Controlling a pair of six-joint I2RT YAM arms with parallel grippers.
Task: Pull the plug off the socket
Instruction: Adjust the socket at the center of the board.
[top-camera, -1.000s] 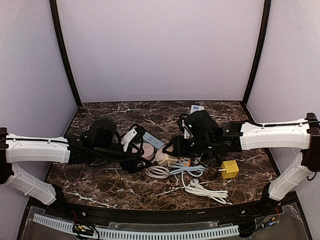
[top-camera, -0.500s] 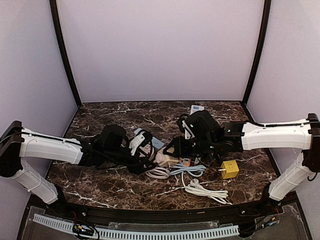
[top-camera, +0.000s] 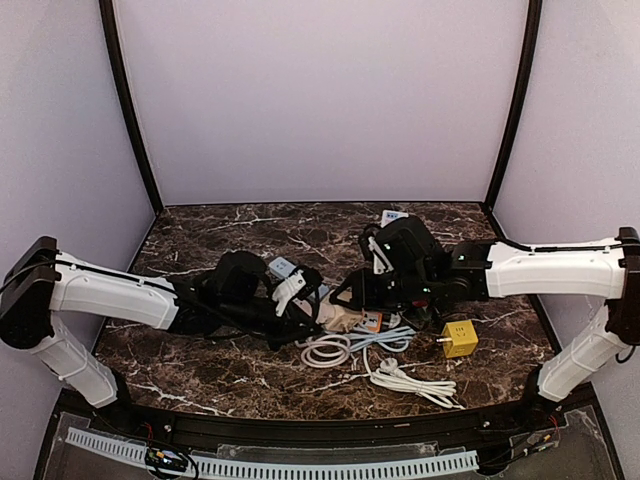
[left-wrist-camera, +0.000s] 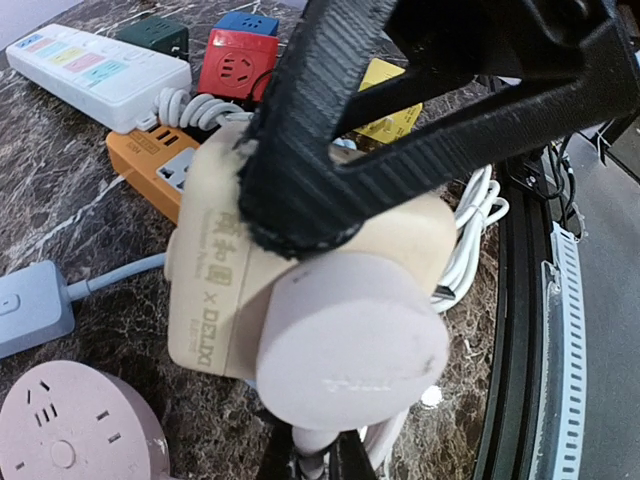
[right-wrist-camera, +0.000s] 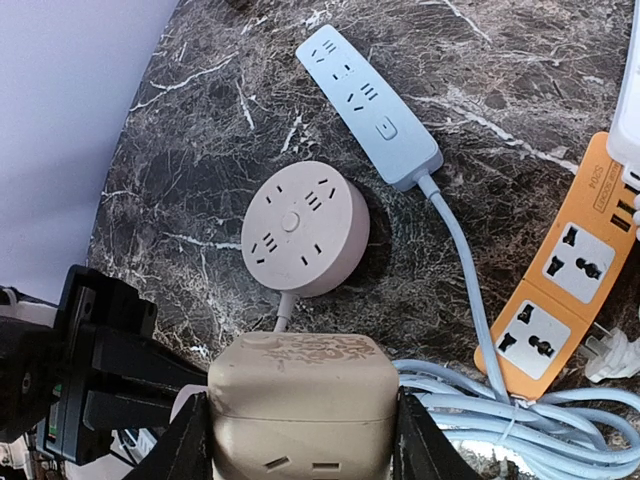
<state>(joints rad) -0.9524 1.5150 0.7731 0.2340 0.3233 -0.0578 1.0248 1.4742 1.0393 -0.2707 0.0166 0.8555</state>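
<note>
cables (top-camera: 326, 351) and orange strip (right-wrist-camera: 565, 290) crowd socket (right-wrist-camera: 300, 400); far table (top-camera: 250, 225) bare

Marble table (top-camera: 200, 365) bears blue power strip (right-wrist-camera: 368, 105), round outlet (right-wrist-camera: 305, 228), cables (top-camera: 410, 382)

Plug (left-wrist-camera: 350, 340) prongs hidden in socket (left-wrist-camera: 215, 290) — cord (left-wrist-camera: 312, 440) cut off.

White arm shells (top-camera: 105, 293), black joints (top-camera: 468, 262), ridged black 3D-printed fingers (left-wrist-camera: 420, 110)
</note>
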